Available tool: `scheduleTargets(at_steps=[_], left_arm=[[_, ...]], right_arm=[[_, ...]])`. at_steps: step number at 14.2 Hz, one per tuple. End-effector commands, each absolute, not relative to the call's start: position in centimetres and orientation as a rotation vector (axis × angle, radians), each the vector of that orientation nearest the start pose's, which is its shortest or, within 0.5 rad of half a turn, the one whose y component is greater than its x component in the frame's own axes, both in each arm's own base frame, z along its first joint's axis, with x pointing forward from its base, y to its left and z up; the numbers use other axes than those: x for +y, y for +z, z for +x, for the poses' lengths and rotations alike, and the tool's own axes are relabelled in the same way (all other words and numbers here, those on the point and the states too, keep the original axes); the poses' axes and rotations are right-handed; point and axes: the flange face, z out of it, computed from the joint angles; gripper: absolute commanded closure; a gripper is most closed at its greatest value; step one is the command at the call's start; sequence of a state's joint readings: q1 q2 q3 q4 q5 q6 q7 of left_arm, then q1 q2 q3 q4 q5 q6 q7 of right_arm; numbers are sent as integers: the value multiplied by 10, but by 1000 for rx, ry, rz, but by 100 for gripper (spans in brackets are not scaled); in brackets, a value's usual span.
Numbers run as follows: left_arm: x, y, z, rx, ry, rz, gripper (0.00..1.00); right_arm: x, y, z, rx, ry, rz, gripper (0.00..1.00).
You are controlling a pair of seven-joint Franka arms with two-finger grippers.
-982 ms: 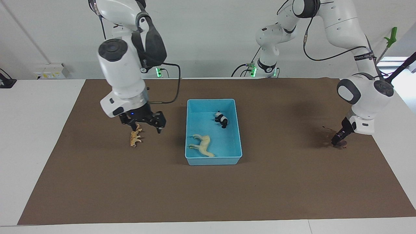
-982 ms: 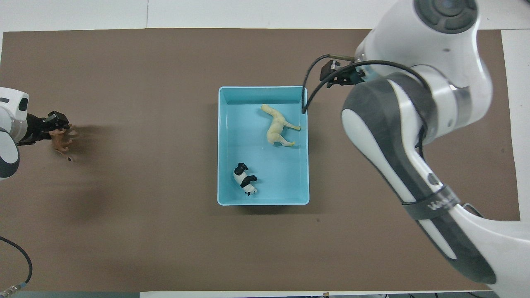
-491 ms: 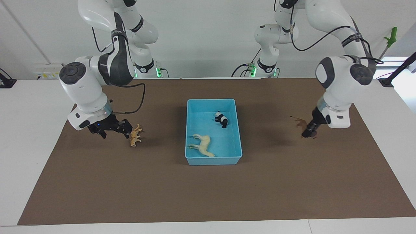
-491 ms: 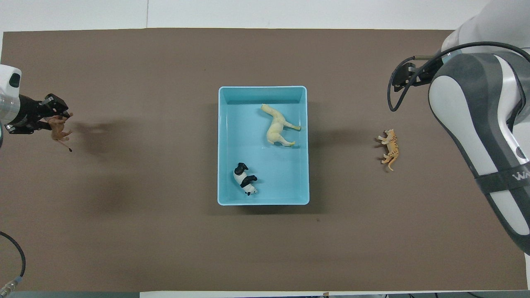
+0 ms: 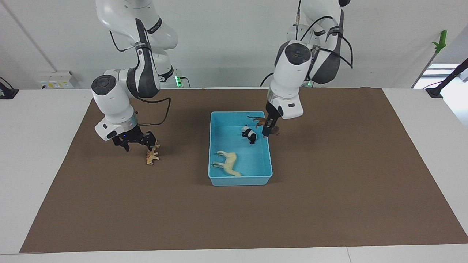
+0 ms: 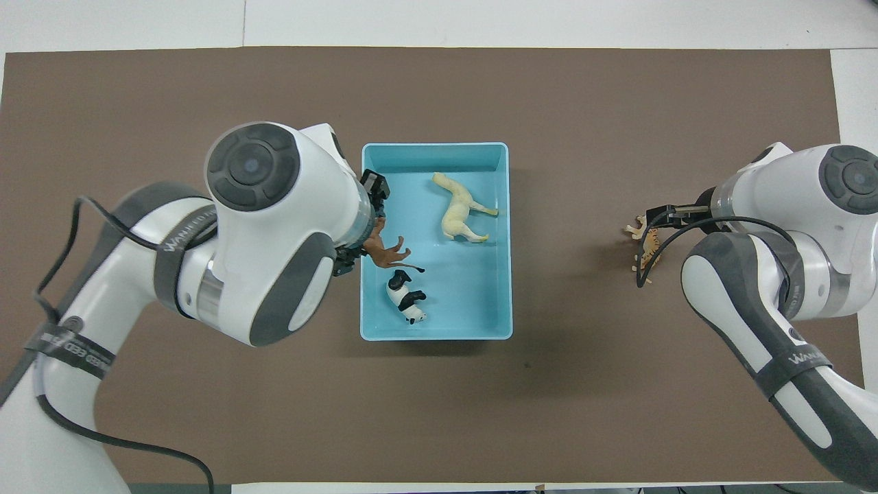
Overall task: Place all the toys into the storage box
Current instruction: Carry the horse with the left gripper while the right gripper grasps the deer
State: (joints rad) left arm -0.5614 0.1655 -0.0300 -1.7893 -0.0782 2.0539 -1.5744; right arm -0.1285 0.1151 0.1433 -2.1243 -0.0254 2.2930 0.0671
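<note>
**Lion over the box rim, tiger next in line**

The left gripper [image 5: 267, 132] is clamped on the brown lion [image 5: 260, 121] and holds it in the air over the edge of the blue storage box [image 5: 215, 180], at the wall toward the left arm's end of the table. From overhead the lion [image 6: 384, 252] hangs just inside that wall, above the panda [image 6: 406, 304]. The panda [image 5: 249, 134] and the cream horse [image 5: 227, 163] already lie on the box floor, the horse farther from the robots than the panda, the two well apart.

The step in hand looks like the drop of the third toy. The next move calls for the left gripper to be carried a little more toward the middle of the box, so that the lion clears the rim, and then for the fingers to part. Released where it hangs now, the lion could well land on the panda or catch the wall; either seems harmless, since the walls are low and the toys light.

The right gripper [image 5: 138, 141] stands with its fingers apart, low over the mat and just beside the striped tiger [image 5: 152, 155], which lies on the mat toward the right arm's end of the table, well apart from the box. I cannot tell whether a fingertip touches it. That arm needs to straddle the tiger, close and lift; then only that toy is left to carry over.
</note>
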Motion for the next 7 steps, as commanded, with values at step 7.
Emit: scheduleTargets(at_steps=[7], left_arm=[[-382, 402, 432, -1558, 46, -2880, 100]], right_arm=[[9, 330, 550, 65, -140, -3083, 0]])
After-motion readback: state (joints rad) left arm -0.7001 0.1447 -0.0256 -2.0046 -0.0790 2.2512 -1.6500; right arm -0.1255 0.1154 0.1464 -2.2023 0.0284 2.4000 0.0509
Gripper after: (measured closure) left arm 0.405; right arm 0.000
